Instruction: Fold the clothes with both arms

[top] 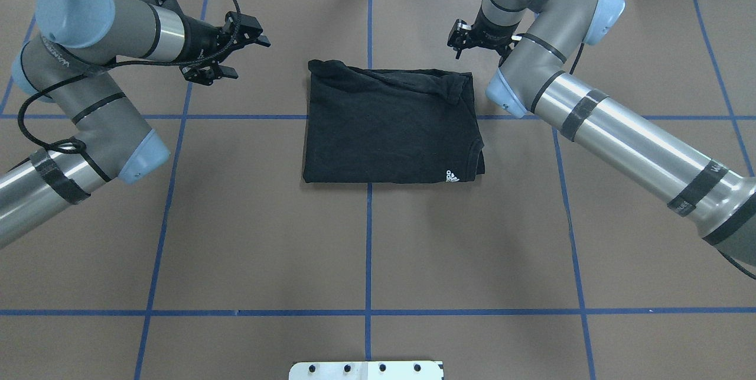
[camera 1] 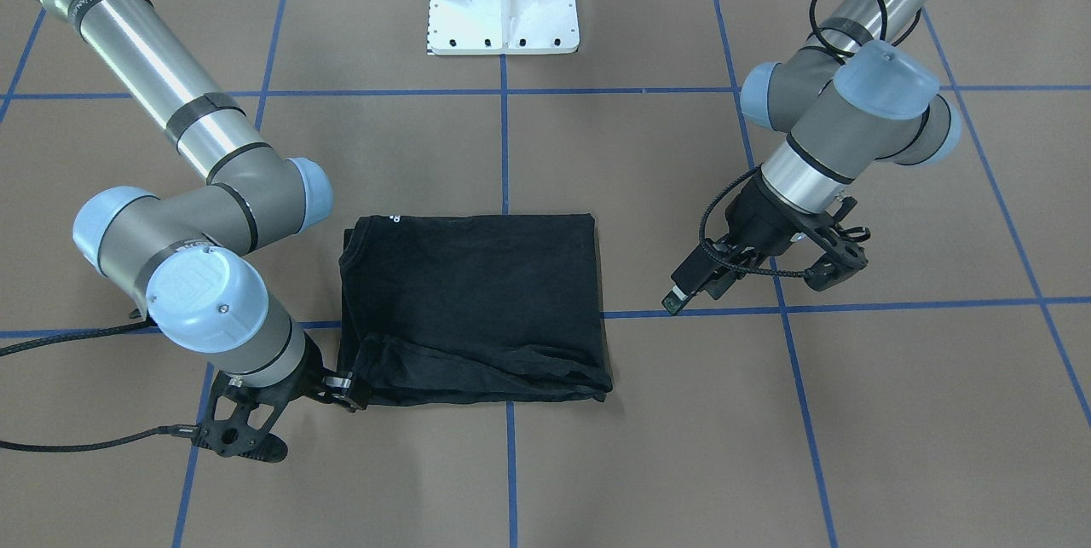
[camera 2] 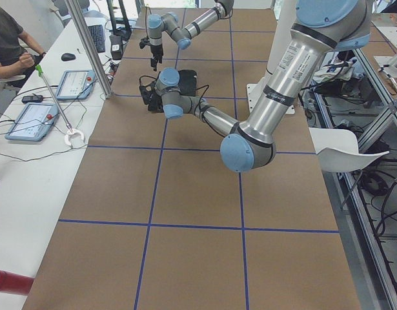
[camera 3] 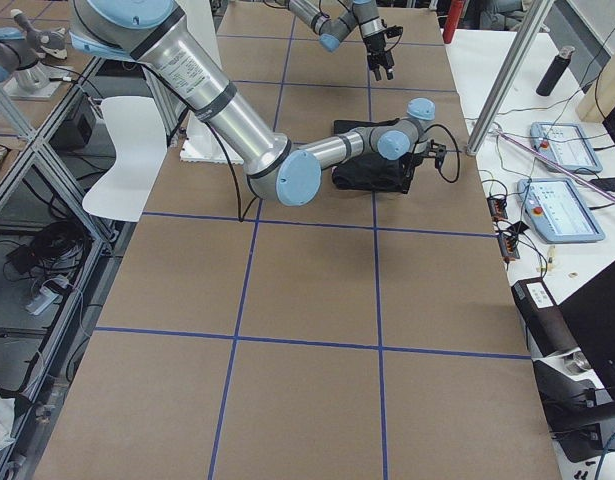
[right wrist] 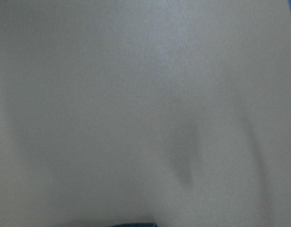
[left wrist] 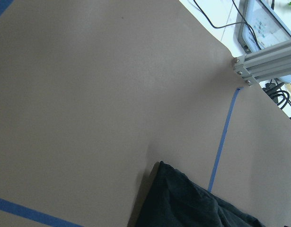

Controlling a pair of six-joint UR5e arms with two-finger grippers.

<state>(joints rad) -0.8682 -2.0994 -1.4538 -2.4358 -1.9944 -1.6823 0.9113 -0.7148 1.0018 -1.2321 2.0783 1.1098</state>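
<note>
black t-shirt (top: 384,132) lies folded into a rectangle mid-table (top: 236,220), its long side running left-right across the robot. right fingers (camera 1: 243,433) are spread and just beside its far right corner (touching? can't tell). left fingers (top: 209,72) are spread too, but well off the far left corner, so the right ones are nearer for any next fold.

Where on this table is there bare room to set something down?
The wide stretch between the T-shirt and the white pedestal is bare. It is crowded beside the shirt's far corners, where the left hand and right hand are.
</note>
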